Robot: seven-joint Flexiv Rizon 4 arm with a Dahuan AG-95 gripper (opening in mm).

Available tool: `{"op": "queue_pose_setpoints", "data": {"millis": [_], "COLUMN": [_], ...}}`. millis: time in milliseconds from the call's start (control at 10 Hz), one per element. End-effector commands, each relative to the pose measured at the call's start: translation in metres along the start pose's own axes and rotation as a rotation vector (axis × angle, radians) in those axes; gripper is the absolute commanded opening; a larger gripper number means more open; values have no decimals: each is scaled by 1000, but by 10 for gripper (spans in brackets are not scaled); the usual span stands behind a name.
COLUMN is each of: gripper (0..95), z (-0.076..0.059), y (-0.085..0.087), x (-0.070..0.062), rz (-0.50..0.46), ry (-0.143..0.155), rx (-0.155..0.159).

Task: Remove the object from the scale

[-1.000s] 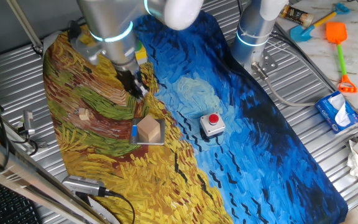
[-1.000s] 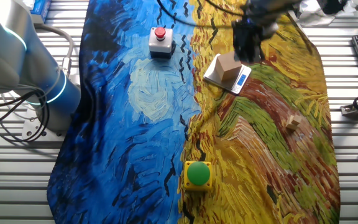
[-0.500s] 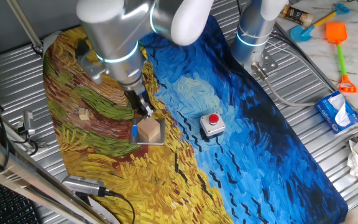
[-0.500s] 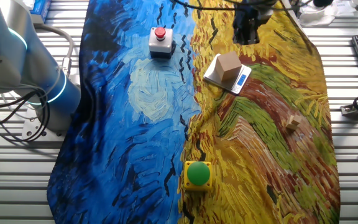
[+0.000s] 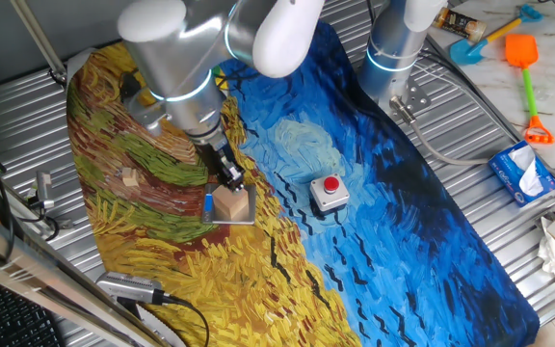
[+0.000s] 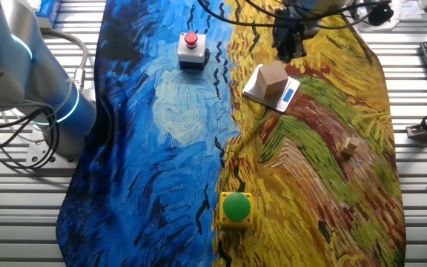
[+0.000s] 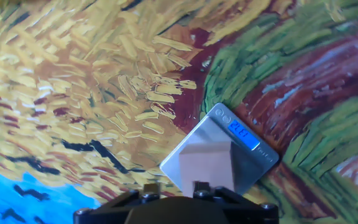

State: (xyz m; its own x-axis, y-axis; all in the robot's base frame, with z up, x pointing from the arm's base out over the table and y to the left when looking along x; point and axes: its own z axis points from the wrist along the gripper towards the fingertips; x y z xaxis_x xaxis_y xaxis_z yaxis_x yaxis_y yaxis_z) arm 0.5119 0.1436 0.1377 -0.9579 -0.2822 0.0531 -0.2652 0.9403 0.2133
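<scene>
Block upright on scale, corner toward blue display.

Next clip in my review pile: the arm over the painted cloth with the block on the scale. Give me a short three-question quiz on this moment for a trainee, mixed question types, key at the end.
1. True or false: the wooden block sits on the scale.
2. Multiple choice: the gripper is
A. hovering beside the block, holding nothing
B. lifting the block clear of the scale
C. pressing the red-button box
3. Fill in: the box nearest the cloth's edge in the other fixed view has a ____ button.

Key:
1. True. The block rests on the silver plate, next to its blue display.
2. A. The block is still on the scale.
3. Green.
</scene>
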Motion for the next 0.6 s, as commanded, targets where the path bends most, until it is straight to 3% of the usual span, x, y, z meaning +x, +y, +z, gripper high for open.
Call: {"op": "queue_pose_setpoints", "data": {"millis": [100, 300, 600], "gripper": [950, 950, 950], "z": [1, 3, 13], "y": [-1, -2, -7], "x": [1, 1, -1], "rz": [22, 25, 24], "ry": [-4, 1, -20], "rx": [149, 181, 180]}}
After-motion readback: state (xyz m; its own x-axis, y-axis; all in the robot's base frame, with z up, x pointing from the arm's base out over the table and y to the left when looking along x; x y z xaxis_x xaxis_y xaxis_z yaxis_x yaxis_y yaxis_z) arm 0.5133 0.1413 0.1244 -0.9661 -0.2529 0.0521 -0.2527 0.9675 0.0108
